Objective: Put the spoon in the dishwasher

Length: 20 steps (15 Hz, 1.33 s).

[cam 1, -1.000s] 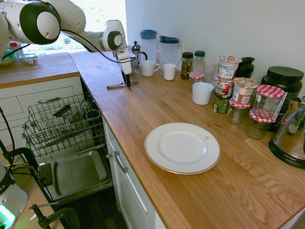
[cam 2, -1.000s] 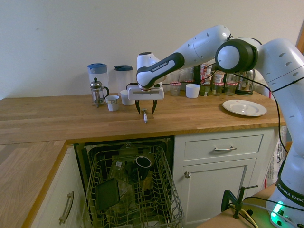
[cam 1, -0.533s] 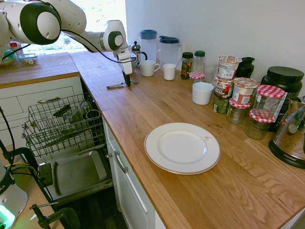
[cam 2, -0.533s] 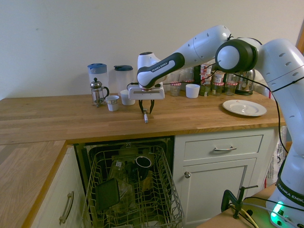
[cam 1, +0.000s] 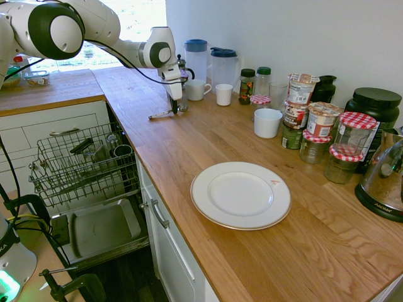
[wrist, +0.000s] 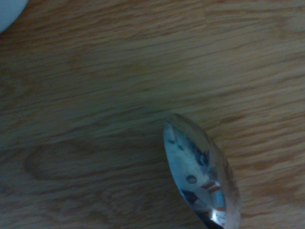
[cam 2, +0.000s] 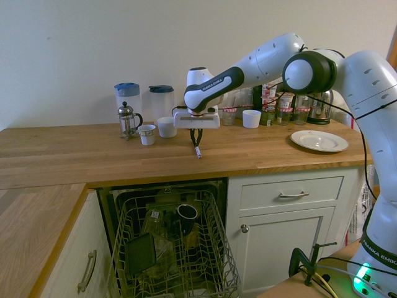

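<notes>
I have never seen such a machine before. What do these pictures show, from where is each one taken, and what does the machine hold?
The machine is one white robot arm ending in a two-finger gripper. Two pictures come from cameras standing in the room, looking at the arm from different angles. The third comes from a camera on the arm's wrist, seeing a small patch up close.

On the wooden counter are a white plate, white cups, pitchers, a coffee press and jars. Below it, the dishwasher is open, with dishes in its rack.

The fingers are closed on a metal spoon, whose bowl shows in the wrist picture.
</notes>
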{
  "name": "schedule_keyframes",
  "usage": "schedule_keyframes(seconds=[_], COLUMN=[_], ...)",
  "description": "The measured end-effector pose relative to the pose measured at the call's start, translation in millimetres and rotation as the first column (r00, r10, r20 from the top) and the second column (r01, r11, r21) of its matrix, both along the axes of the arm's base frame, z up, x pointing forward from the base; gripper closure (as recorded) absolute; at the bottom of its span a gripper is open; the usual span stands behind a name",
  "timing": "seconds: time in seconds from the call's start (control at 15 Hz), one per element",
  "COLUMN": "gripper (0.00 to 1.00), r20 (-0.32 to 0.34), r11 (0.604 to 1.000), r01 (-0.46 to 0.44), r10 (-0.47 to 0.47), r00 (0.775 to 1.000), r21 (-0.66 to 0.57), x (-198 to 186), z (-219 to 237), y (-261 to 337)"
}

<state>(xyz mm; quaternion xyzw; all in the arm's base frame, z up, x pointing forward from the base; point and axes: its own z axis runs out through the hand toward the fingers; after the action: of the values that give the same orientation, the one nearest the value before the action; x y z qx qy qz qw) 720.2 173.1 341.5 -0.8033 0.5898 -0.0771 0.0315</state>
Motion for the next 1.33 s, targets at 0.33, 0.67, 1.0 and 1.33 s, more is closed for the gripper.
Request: schedule_keyframes(seconds=[0.33,0.67,1.0,1.33], gripper=[1.00,1.00,1.00,1.00], r20=[0.001,0.003,0.051,0.080], r11=[1.000,0.999,0.998,0.998], r01=[0.005,-0.036,0.048,0.048], r10=[-0.005,0.036,-0.050,-0.052], r00=[1.000,0.999,0.997,0.995], r21=[0.001,0.000,0.039,0.051], x=[-18,-77,-141,-153], z=[22,63,80,72], y=[-21,2,30,33])
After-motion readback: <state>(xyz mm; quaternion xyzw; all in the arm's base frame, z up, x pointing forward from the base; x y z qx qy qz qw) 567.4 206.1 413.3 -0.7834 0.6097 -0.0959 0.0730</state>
